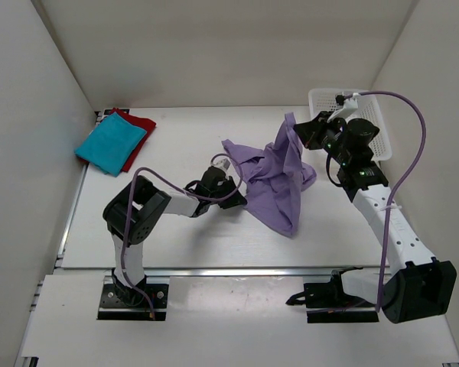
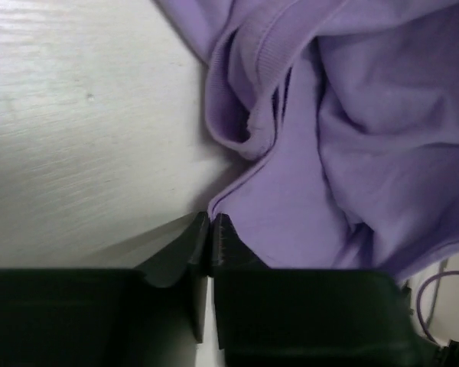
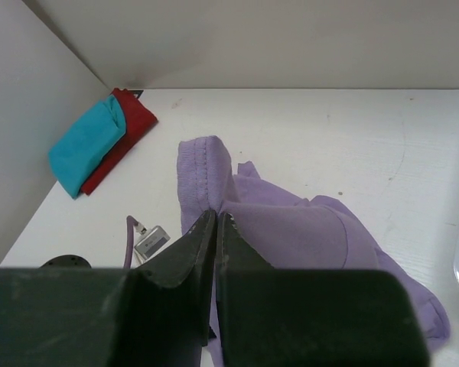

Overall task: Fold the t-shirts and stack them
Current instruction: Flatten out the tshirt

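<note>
Lavender shirt [image 1: 271,183] drapes mid-table, one corner raised and pinched by the right gripper [image 3: 216,215]; left gripper [image 2: 210,223] nips its hem (jaws pressed together). Teal shirt [image 1: 109,147] lies folded atop red shirt [image 1: 140,125], far-left corner.

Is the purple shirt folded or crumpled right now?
Crumpled, not folded: the purple shirt hangs in loose wrinkles, one part pinched up by the right gripper.

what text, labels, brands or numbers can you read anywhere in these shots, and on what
No readable text in any of the three views.
lavender t-shirt, teal t-shirt, red t-shirt: plain fabric, no print or tag showing.
white basket: no visible marking.
</note>
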### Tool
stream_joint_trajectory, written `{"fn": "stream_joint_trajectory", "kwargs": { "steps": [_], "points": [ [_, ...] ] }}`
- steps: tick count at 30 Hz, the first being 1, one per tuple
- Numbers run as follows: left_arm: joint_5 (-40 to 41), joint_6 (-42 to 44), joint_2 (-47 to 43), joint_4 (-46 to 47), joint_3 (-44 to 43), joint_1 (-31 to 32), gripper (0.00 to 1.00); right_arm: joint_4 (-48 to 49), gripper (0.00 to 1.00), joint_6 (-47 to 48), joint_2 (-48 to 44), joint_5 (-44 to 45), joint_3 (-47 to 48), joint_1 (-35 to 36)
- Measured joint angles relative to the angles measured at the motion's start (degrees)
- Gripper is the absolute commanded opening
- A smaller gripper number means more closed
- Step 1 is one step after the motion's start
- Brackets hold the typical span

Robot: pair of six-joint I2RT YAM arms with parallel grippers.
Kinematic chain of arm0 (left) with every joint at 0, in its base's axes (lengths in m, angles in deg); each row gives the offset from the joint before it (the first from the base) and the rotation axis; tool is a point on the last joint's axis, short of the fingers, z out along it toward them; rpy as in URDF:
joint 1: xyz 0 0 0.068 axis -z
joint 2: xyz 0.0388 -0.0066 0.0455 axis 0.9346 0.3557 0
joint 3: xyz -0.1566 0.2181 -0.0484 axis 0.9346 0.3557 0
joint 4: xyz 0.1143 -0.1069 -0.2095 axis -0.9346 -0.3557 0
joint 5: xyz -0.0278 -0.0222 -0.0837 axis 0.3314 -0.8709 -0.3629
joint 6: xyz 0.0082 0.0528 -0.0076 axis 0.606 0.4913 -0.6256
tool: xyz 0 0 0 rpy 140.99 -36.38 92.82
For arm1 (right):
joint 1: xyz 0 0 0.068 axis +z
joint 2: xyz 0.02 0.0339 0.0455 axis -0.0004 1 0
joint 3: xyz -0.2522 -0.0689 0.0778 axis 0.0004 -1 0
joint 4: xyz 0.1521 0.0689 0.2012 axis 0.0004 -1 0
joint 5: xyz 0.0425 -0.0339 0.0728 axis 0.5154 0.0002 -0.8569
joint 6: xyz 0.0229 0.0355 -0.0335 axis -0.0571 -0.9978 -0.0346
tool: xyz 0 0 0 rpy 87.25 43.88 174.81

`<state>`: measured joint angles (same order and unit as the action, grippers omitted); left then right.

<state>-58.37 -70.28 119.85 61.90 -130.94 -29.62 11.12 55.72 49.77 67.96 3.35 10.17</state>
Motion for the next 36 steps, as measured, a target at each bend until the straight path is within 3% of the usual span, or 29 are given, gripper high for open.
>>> {"fn": "stream_joint_trajectory", "kwargs": {
  "steps": [3, 7, 10, 14, 17, 19, 23, 28, 33, 36],
  "points": [
    [-1.07, -0.70, -0.46, -0.50, 0.13, -1.07, 0.00, 0.55, 0.01, -0.66, 0.24, -0.57, -0.15, -0.31],
    [-4.33, -0.85, -3.34, -4.90, -1.55, -7.02, 0.00, 2.27, 0.00, -2.58, 4.35, -2.60, 1.99, -0.59],
    [-6.67, -0.70, -5.97, -9.77, -9.16, -15.34, 0.00, 0.66, 0.00, -3.67, 12.11, -4.33, 10.73, -0.35],
    [-9.79, -2.12, -11.21, -12.33, -19.93, -27.47, 0.00, -4.94, 0.00, -3.04, 21.81, -4.81, 29.79, 1.09],
    [-12.17, -4.11, -17.79, -12.31, -23.71, -37.42, 0.00, -6.75, 0.00, -2.14, 22.40, -5.25, 38.51, 1.90],
    [-13.38, -5.53, -22.80, -11.61, -23.12, -43.47, 0.01, -5.70, 0.00, -1.88, 19.28, -5.88, 38.58, 2.25],
    [-14.80, -8.13, -35.21, -7.76, -11.54, -52.50, 0.02, 2.86, 0.00, -4.76, 2.99, -6.58, 15.89, 0.83],
    [-16.50, -8.96, -44.06, -4.81, 9.88, -54.05, 0.02, 12.61, 0.00, -11.78, -15.13, -5.79, -22.86, -1.53],
    [-15.61, -7.69, -46.25, -9.01, 28.92, -53.81, 0.05, 4.24, 0.01, -16.63, -25.16, -4.70, -48.98, -2.08],
    [-15.04, -5.57, -48.24, -12.02, 33.81, -53.59, 0.07, -1.60, 0.12, -19.37, -36.65, -4.17, -55.47, -4.46]
  ]
}}
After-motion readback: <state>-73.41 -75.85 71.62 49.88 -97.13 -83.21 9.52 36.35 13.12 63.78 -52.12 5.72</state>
